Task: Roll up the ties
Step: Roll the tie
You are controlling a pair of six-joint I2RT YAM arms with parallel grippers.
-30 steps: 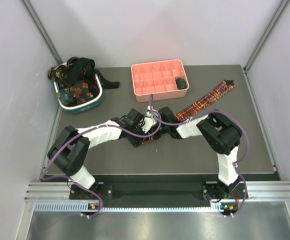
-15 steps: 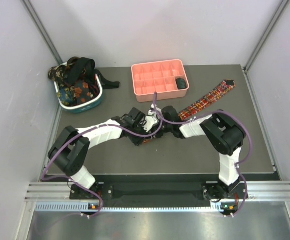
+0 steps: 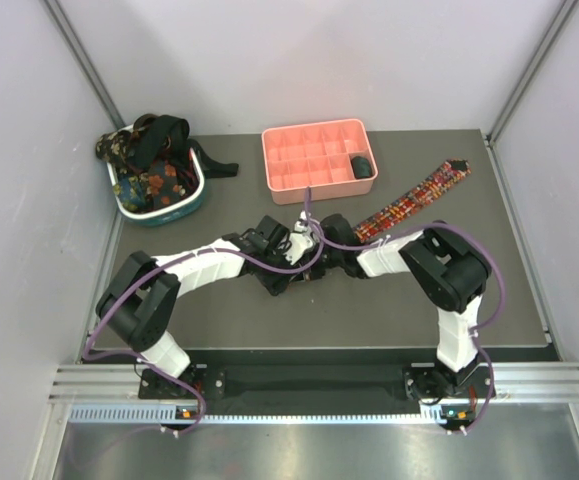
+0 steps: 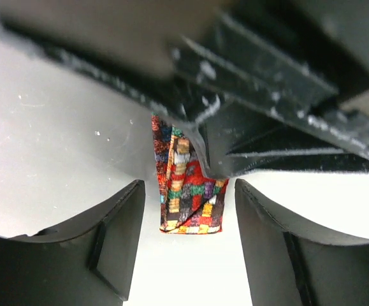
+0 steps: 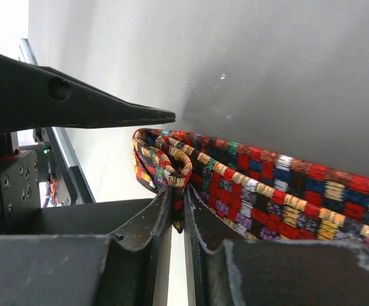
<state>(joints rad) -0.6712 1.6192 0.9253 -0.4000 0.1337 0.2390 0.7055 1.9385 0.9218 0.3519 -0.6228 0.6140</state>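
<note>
The plaid tie (image 3: 414, 198) lies flat on the dark table (image 3: 419, 300), running from the table's middle out toward two o'clock in the overhead view. Its near end is curled into a small, loose first turn. In the right wrist view, the right gripper (image 5: 176, 199) has its fingers pressed almost together on that turn, pinching the coil's edge. In the left wrist view, the left gripper (image 4: 189, 213) stands spread, one finger on each side of the tie's folded end without touching it.

To roll well, the pinch should probably stay firm while the coil turns toward two o'clock. The left fingers could steady the sides so the layers stack evenly and do not slip sideways into a cone.

Both arms reach inward from the near edge, elbows bent outward, and their wrists meet at the table's centre. More ties (image 3: 149, 160) fill a teal-and-white basket (image 3: 159, 210) at ten o'clock, and a pink tray (image 3: 269, 150) sits at twelve.
</note>
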